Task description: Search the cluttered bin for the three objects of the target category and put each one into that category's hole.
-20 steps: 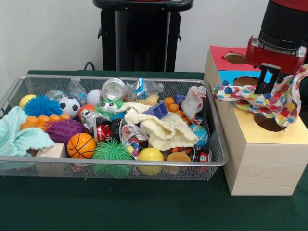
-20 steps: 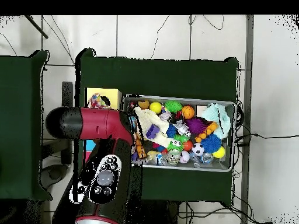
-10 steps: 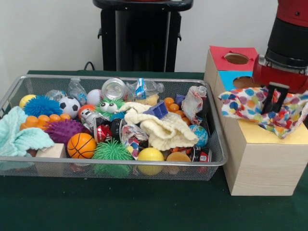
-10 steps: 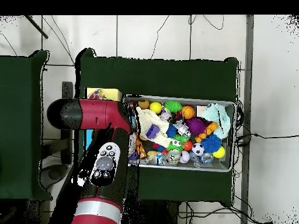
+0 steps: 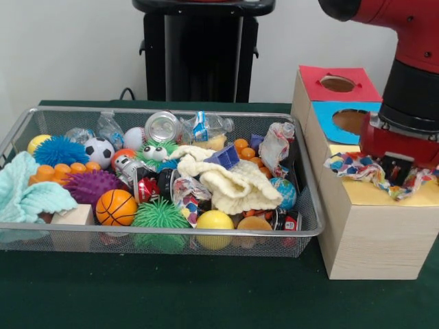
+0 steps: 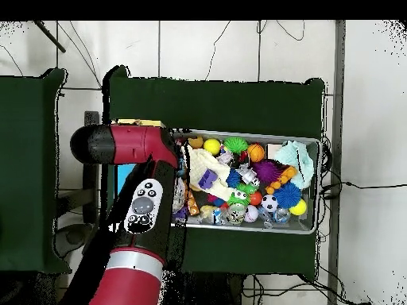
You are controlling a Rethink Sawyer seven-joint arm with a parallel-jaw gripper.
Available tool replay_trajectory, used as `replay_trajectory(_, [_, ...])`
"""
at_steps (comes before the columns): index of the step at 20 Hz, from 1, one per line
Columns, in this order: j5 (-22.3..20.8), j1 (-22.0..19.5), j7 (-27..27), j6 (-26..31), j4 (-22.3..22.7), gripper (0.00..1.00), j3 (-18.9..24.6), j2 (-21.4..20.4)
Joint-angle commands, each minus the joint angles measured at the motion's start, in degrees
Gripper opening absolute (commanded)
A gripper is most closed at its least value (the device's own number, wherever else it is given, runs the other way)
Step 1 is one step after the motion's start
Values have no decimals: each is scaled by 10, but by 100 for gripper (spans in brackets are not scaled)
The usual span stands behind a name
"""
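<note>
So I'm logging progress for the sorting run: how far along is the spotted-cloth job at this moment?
Nothing visibly finished. In hand: the gripper presses a thin white spotted fabric piece down onto the yellow top of the pale wooden box, covering its hole; the cloth bunches around it, not yet through. Left: another spotted-looking piece sits at the right end of the silver wire-mesh bin; a third shows mid-bin, beside the green spiky ball.

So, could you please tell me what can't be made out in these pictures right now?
- Yellow box's hole: front view, covered by the spotted cloth and the tool; overhead view, hidden under the arm.
- The tool's grip on the cloth, open or shut: front view, its tips are buried in the fabric; overhead view, the arm hides it.
- Other spotted cloths in the bin: the front view shows one beside the green spiky ball; one bundle by the right wall might be another.
</note>
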Motion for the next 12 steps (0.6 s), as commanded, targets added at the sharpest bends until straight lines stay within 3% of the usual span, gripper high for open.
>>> replay_trajectory(1, [14, -18, 151, 45, -109, 0, -27, 98])
replay_trajectory(4, [11, -15, 189, 162, -179, 0, -75, 151])
replay_trajectory(6, [13, -24, 203, 209, -228, 0, -91, 197])
replay_trajectory(8, [21, -30, 211, 212, -233, 0, -82, 220])
replay_trajectory(9, [22, -28, 211, 178, -222, 0, -77, 222])
replay_trajectory(12, [28, -32, 190, 155, -215, 0, -49, 232])
